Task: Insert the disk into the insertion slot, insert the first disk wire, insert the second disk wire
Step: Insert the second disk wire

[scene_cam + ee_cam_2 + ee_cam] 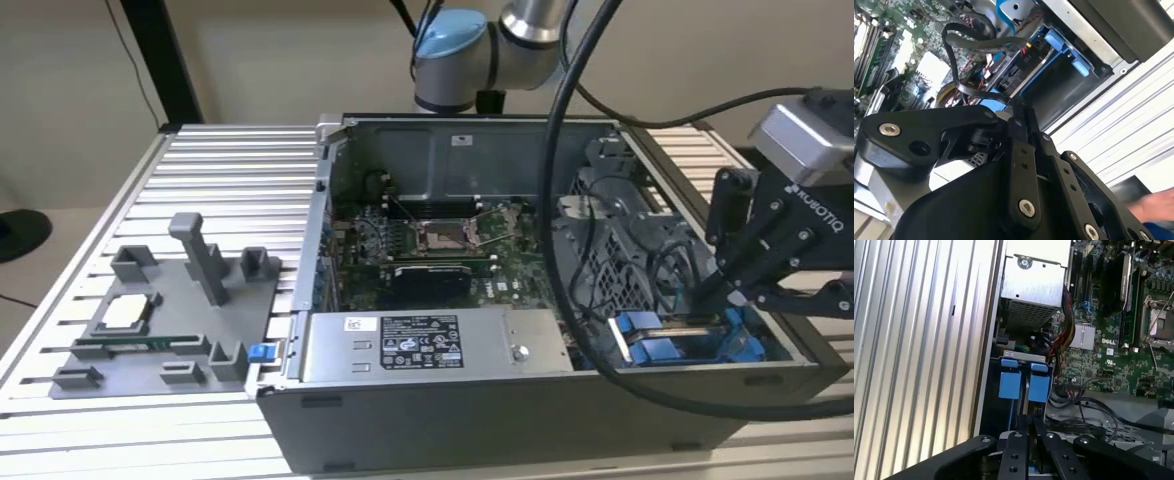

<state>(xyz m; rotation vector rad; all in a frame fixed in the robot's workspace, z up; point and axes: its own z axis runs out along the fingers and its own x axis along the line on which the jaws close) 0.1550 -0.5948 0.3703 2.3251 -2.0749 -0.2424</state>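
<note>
Exterior view puts the disk (pixel 674 340) low in the near right corner of the open computer case (pixel 441 400), its blue carrier frame sitting down inside the insertion slot (pixel 641 250), the grey sheet-metal bay on the case's right side. In the first wrist view the blue tabs of the carrier (pixel 1024 385) stand side by side just ahead of the gripper (pixel 1030 437). The fingers (pixel 1015 450) are pressed close together, and a dark cable (pixel 976 92) runs right at their tips; whether they pinch it I cannot tell. The disk looks rigid and fairly heavy, best held by its plastic frame edges; the wires look thin and floppy, better gripped at the connector. Left of the case, a grey fixture tray (pixel 160 330) rests on the ribbed bench (pixel 227 170).
</note>
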